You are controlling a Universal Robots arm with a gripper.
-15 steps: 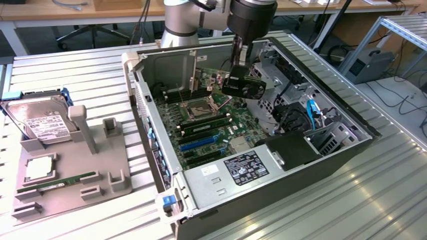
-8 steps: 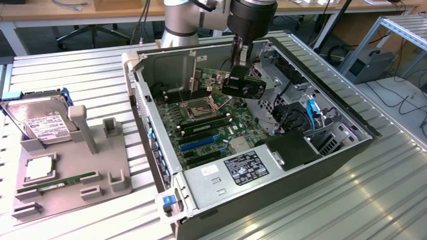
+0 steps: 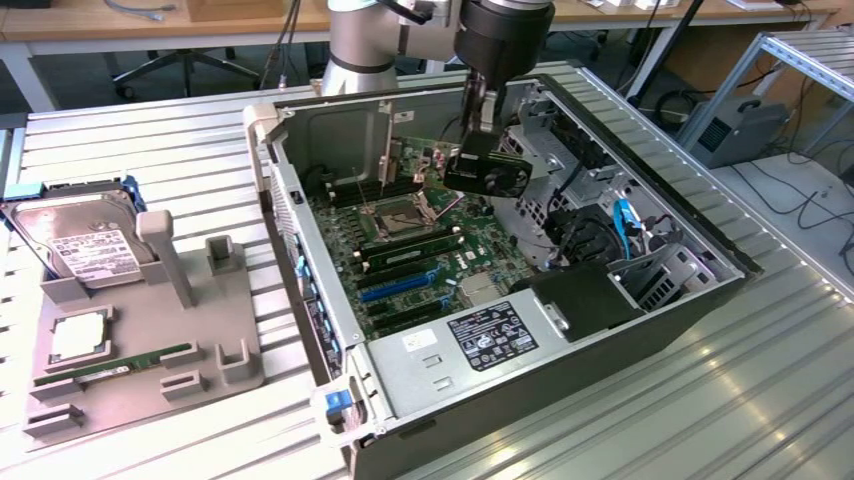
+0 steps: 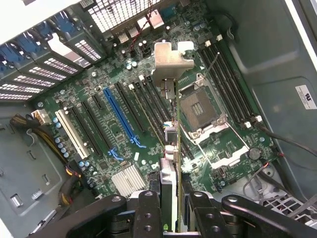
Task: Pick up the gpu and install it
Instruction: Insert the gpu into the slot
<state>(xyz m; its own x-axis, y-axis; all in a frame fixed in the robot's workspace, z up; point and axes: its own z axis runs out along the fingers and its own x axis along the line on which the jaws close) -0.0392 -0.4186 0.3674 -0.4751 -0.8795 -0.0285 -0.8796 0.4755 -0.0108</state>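
We're over the open grey metal computer case (image 3: 274, 190) on the ribbed metal table (image 3: 721, 400), and the arm's black two-fingered gripper (image 3: 478, 140) is reaching down into it. The claw is partly closed and has the gpu (image 3: 489, 172) in its grasp: a thin dark card with a round fan on its face, hanging from the fingers above the green motherboard (image 3: 427, 250). In the exterior view the card is just to the right of the square silver processor socket (image 3: 398, 215).

From the wrist view, we look straight down the card's edge. The gripper (image 4: 172, 203) has one black finger (image 4: 148, 208) on each side of the gpu (image 4: 168, 173), pressed against it. The card's silver-beige metal bracket (image 4: 171, 62) sits at the end away from the claw. Beneath it run the long black slots of the motherboard (image 4: 114, 114), between the long blue slot (image 4: 119, 116) and the processor socket (image 4: 200, 106). We can't tell whether the card's lower edge touches any slot.

Off to the exterior view's left, a grey moulded fixture (image 3: 147, 330) carries a silver boxy hard drive (image 3: 80, 240) and a narrow green memory stick (image 3: 114, 370), well apart from the case.
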